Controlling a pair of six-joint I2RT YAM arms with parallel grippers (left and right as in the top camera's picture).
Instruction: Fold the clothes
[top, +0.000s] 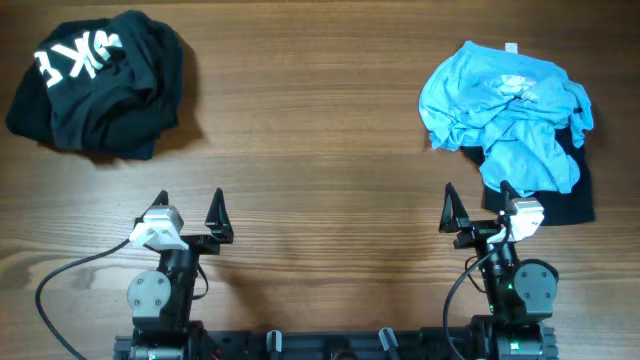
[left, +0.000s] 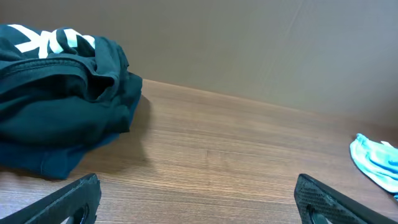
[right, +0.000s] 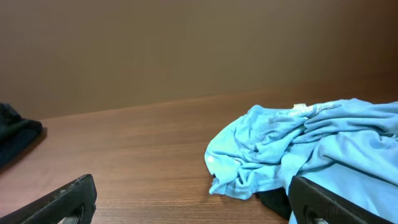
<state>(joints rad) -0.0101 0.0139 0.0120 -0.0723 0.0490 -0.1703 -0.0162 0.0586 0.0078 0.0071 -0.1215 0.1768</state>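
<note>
**Two Grippers Spread, Clothes Unfolded**

Both arms sit at the 6 o'clock edge of the bench (top: 320, 150). Left gripper (top: 189, 200): jaws spread wide, holding and touching nothing. Right gripper (top: 478, 198): same condition. Black garment (top: 95, 85), white lettering: crumpled heap at 10 o'clock. Light blue garment (top: 505, 110): crumpled at 2 o'clock, lying over a dark garment (top: 560, 205), near the right gripper.

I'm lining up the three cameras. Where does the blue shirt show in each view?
Overhead: blue shirt, crumpled at the upper right.
Left wrist: only a sliver at the right edge.
Right wrist: large, filling the right half.
Shared landmark: the black pile, upper left overhead, left in the left wrist view, at the left edge in the right wrist view.
</note>
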